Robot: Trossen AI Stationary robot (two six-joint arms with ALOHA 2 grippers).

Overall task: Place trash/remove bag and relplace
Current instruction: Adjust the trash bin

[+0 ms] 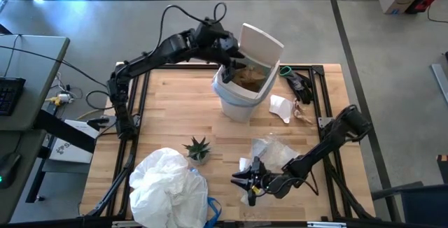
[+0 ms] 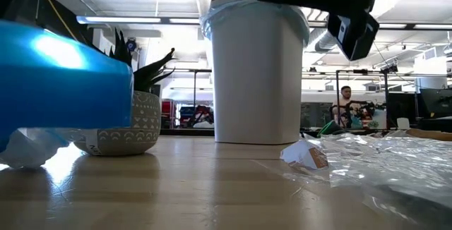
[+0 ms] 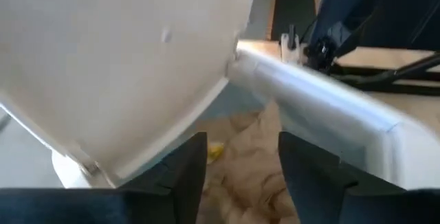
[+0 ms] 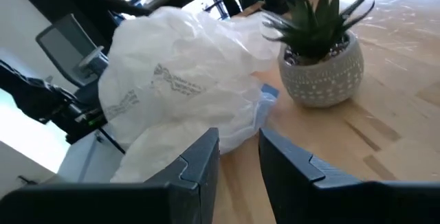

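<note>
Table (image 1: 175, 95): pale wood top on a dark frame, both arms working over it. White bag heap (image 1: 168, 182): largest loose item, crumpled with a blue edge, at the seven o'clock corner of the table seen from above; it also fills the right wrist view. Bin (image 1: 238, 95): white, upright, just past table centre toward twelve o'clock, its swing lid (image 1: 260, 45) tipped up and back; crumpled brown paper trash (image 1: 248, 80) already lies inside. Left gripper (image 1: 234, 66): poised over the bin mouth on its nine o'clock side, fingers (image 3: 189, 169) parted with nothing between them, brown paper directly below in its own view. Clear wrapper (image 1: 274, 151): flat, crinkled, at about five o'clock from the bin, spread roughly toward the table's near edge. White paper scrap (image 1: 281, 108): just beside the bin at three o'clock, with a small brown piece next to it. Right gripper (image 1: 246, 181): low over the table near six o'clock, pointed toward the bag heap at its nine o'clock, jaws a narrow gap apart and holding nothing. Potted plant (image 1: 197, 149): small, green, spiky, between bin and bag heap; not trash. Governing relation, as a judgement: the wrapper lies just behind the right gripper at roughly its two o'clock, so the right arm is much the nearer to it, while the scrap lies beside the bin within closer reach of the left arm.
</note>
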